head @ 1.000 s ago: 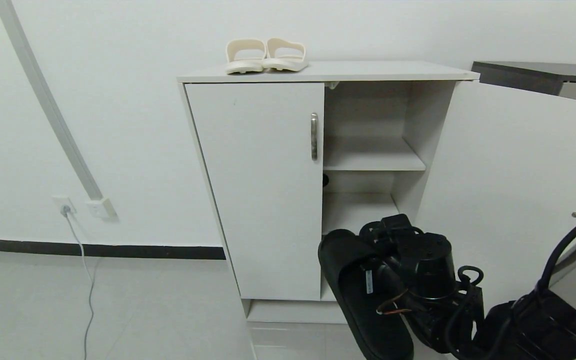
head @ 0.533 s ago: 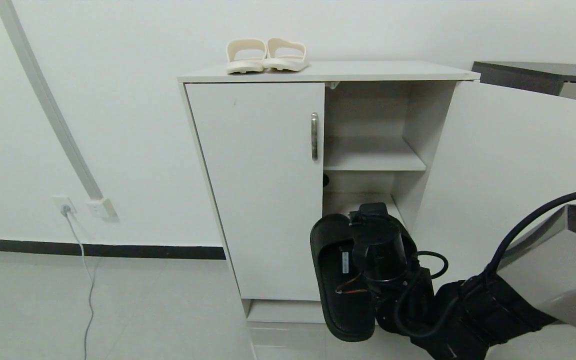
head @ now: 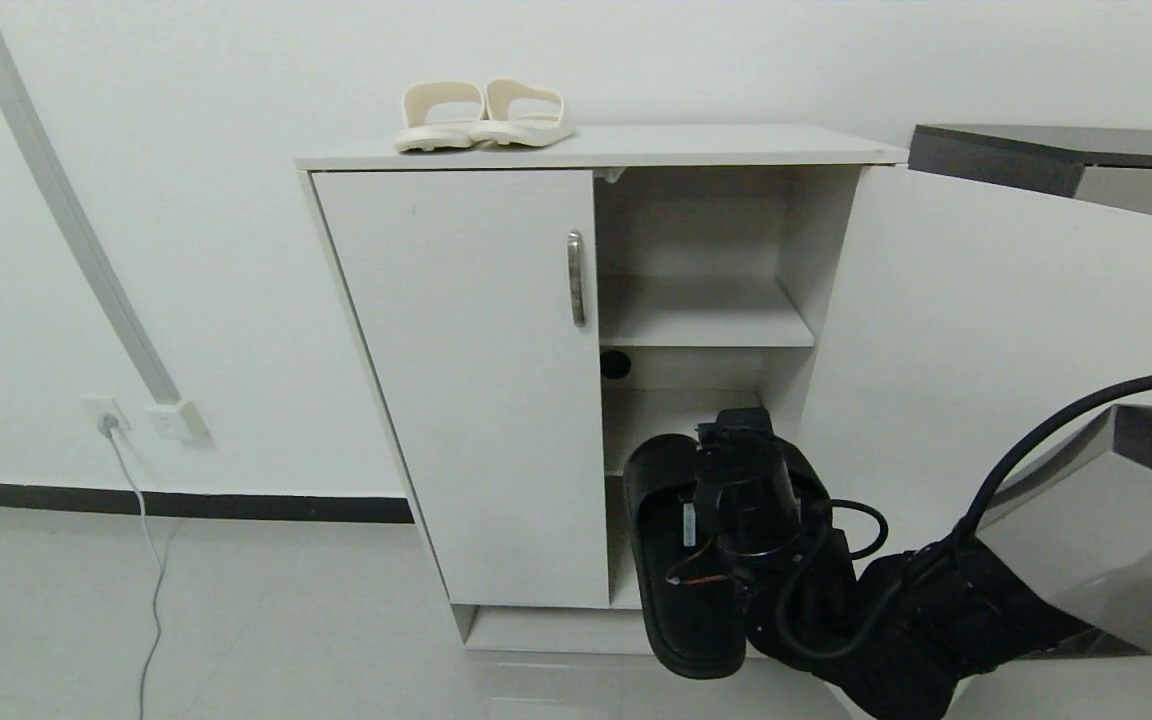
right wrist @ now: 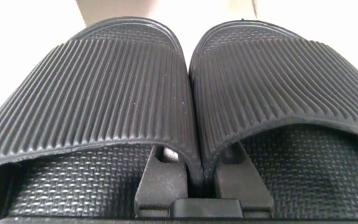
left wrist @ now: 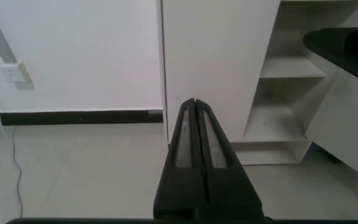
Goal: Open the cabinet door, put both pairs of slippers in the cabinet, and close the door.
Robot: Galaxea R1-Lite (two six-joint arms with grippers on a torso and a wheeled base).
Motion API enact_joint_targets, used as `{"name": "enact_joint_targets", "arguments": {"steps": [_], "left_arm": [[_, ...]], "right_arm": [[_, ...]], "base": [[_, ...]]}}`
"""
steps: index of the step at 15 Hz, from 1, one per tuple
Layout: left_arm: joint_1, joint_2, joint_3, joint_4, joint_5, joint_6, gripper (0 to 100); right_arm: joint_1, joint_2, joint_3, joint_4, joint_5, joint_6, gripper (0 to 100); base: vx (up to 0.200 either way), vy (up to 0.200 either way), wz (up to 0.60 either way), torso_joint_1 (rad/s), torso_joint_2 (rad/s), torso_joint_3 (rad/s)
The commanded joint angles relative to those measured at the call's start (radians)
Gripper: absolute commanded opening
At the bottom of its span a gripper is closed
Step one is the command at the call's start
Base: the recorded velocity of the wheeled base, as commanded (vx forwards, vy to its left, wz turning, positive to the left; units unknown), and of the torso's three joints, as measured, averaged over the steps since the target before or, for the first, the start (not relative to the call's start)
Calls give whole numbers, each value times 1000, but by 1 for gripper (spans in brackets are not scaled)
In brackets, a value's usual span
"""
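The white cabinet (head: 456, 380) has its left door shut and its right door (head: 986, 350) swung wide open. A cream pair of slippers (head: 484, 113) lies on its top. My right gripper (head: 731, 450) is shut on the black pair of slippers (head: 681, 560), held upright just before the lower compartment (head: 656, 415). Seen from the right wrist, its fingers (right wrist: 160, 180) clamp the adjoining strap edges of the black slippers (right wrist: 179, 93). My left gripper (left wrist: 194, 107) is shut and empty, low over the floor, pointing at the cabinet (left wrist: 219, 56).
The upper shelf (head: 701, 320) is bare. A grey-topped unit (head: 1066, 150) stands behind the open door. A wall socket with a hanging cable (head: 101, 415) and a slanted conduit (head: 56, 200) are to the left. Bare tiled floor (head: 236, 620) lies left of the cabinet.
My right arm has brought the black slippers closer to the cabinet's opening. The head view has then shifted, so the cabinet sits further left in it.
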Motion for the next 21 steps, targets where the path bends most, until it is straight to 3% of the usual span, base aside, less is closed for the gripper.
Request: {"name": "enact_joint_targets", "arguments": {"steps": [1, 5, 21], "left_arm": [[-1, 2, 0, 0, 1, 1, 0], [-1, 2, 0, 0, 1, -1, 0], [-1, 2, 0, 0, -1, -1, 0]], "right_arm": [[-1, 26, -4, -5, 5, 0, 0], [-8, 131, -67, -82, 15, 0, 0], [-34, 201, -88, -111, 22, 0, 0]], "base": [[0, 0, 0, 0, 0, 0], [0, 0, 0, 0, 0, 0], [0, 0, 0, 0, 0, 0]]}}
